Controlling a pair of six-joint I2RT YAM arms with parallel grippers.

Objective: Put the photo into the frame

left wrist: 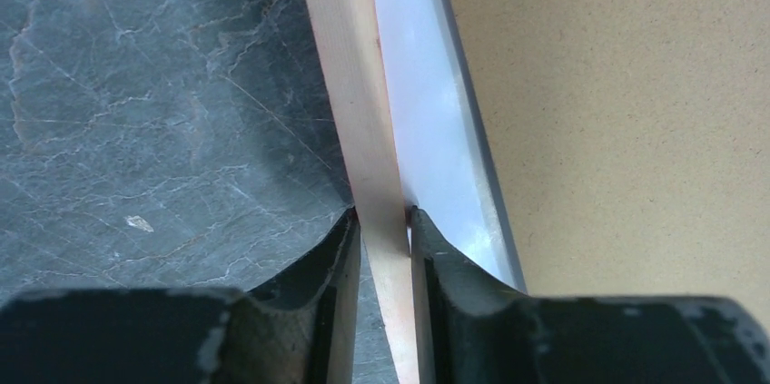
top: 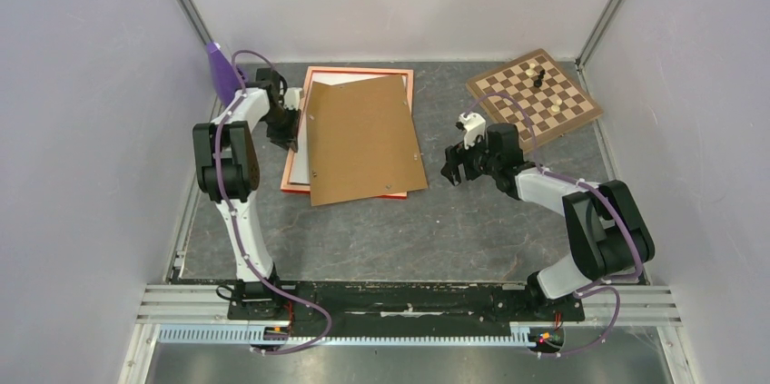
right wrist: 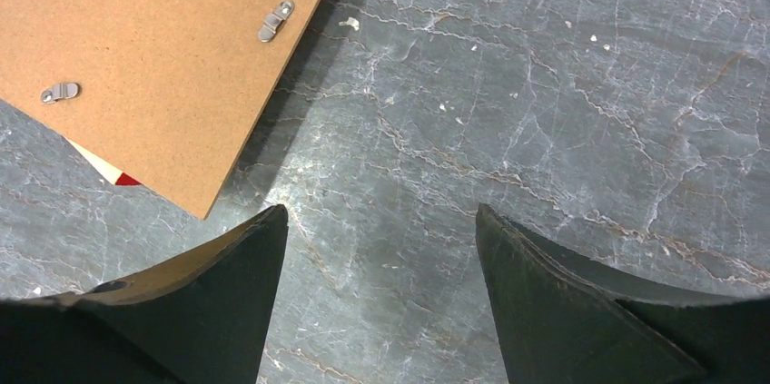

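The thin orange-red frame (top: 363, 69) lies flat at the back left of the table. A brown backing board (top: 363, 139) rests askew on top of it. The photo shows only as a white strip (top: 338, 78) inside the frame's top and left rails, and the board hides the rest. My left gripper (top: 292, 134) stands at the frame's left rail. In the left wrist view its fingers (left wrist: 383, 213) press both sides of that rail (left wrist: 359, 84), next to a pale sheet (left wrist: 427, 112). My right gripper (right wrist: 381, 211) hangs open over bare table, right of the board (right wrist: 154, 39).
A brown chessboard (top: 534, 98) with a few pieces lies at the back right. A purple object (top: 221, 71) stands in the back left corner behind the left arm. White walls close in the table on three sides.
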